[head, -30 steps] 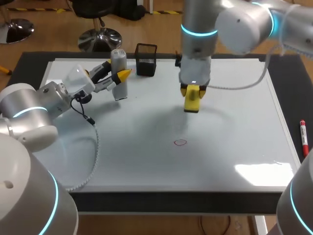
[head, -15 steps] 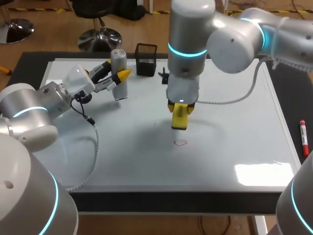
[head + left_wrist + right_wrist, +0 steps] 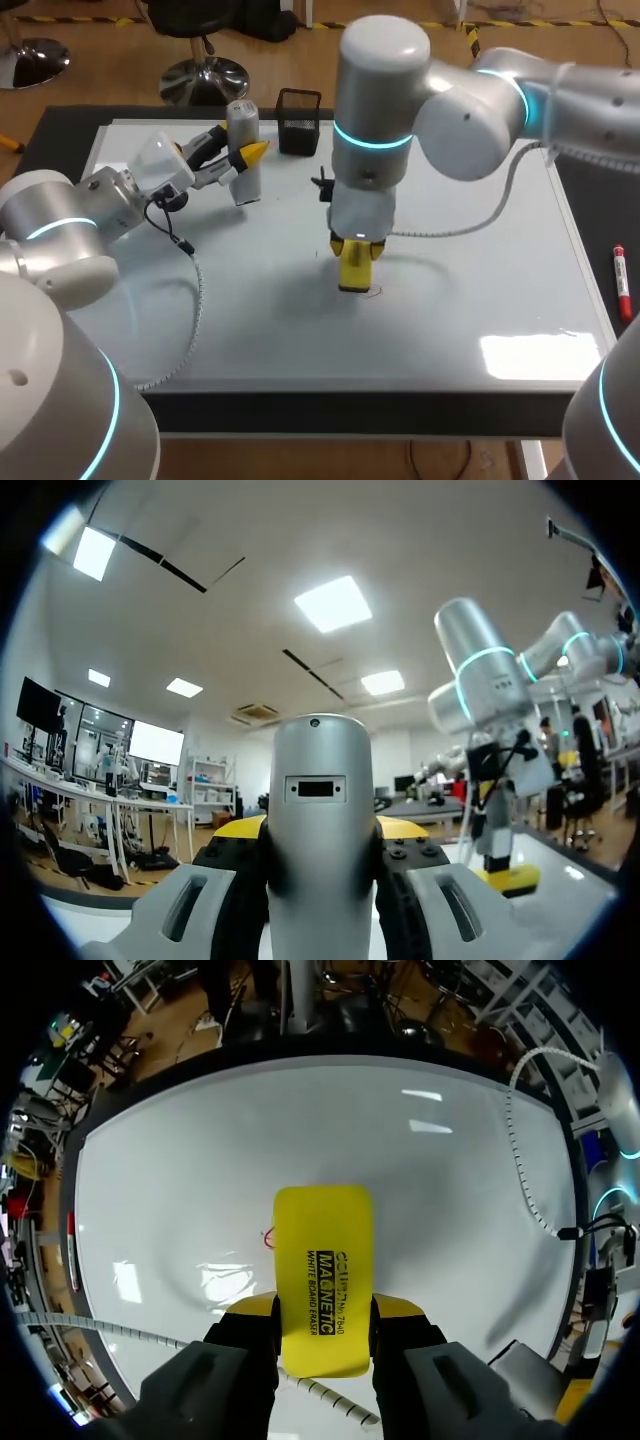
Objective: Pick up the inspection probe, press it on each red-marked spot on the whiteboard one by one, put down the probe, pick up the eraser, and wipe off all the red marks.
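Eraser [image 3: 322, 1275] clamped by right gripper [image 3: 322, 1310], partly over red mark [image 3: 268, 1237]: wiping step. Next: press down, stroke toward 4 o'clock. Left gripper [image 3: 320, 832] closed on inspection probe [image 3: 322, 780], whiteboard [image 3: 480, 250] 10 o'clock.

Yellow eraser [image 3: 352, 279] gripped by the right gripper [image 3: 357, 250], held down at the whiteboard [image 3: 480, 250] over a largely hidden red mark [image 3: 377, 292], silver inspection probe [image 3: 242, 125] held upright by the left gripper [image 3: 233, 160], black mesh holder [image 3: 298, 122] placed nearby.

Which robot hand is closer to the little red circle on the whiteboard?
Right. The right gripper holds the eraser beside the red circle; the left gripper sits far away near the whiteboard's corner, holding the probe.
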Robot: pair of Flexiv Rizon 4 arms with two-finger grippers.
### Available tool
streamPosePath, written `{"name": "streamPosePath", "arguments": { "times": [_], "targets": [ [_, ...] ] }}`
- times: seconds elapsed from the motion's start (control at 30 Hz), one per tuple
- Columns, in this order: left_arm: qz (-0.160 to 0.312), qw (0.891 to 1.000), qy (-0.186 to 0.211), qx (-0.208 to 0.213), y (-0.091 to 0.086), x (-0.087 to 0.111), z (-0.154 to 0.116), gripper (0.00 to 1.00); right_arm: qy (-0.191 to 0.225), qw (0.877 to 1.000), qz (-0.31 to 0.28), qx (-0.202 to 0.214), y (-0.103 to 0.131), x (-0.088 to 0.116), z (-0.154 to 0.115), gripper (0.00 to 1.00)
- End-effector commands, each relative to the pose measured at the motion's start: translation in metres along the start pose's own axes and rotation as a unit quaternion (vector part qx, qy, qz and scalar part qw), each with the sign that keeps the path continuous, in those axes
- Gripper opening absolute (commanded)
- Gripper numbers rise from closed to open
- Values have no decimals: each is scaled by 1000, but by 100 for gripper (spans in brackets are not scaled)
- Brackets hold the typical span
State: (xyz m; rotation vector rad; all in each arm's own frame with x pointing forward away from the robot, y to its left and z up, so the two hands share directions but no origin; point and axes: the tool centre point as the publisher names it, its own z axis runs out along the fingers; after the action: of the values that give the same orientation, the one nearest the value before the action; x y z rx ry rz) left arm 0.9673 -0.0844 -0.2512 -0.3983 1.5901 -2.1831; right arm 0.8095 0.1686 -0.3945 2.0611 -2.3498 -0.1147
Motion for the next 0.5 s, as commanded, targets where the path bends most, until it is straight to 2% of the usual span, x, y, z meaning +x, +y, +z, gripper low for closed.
{"name": "streamPosePath", "arguments": {
  "times": [0.03,0.5],
  "targets": [
    [1,1000,-1,1,0,0,1,0,6,1000,-3,-1,2,-7,8,0],
    [1,1000,-1,1,0,0,1,0,7,1000,-9,-16,13,-9,26,0]
  ]
}}
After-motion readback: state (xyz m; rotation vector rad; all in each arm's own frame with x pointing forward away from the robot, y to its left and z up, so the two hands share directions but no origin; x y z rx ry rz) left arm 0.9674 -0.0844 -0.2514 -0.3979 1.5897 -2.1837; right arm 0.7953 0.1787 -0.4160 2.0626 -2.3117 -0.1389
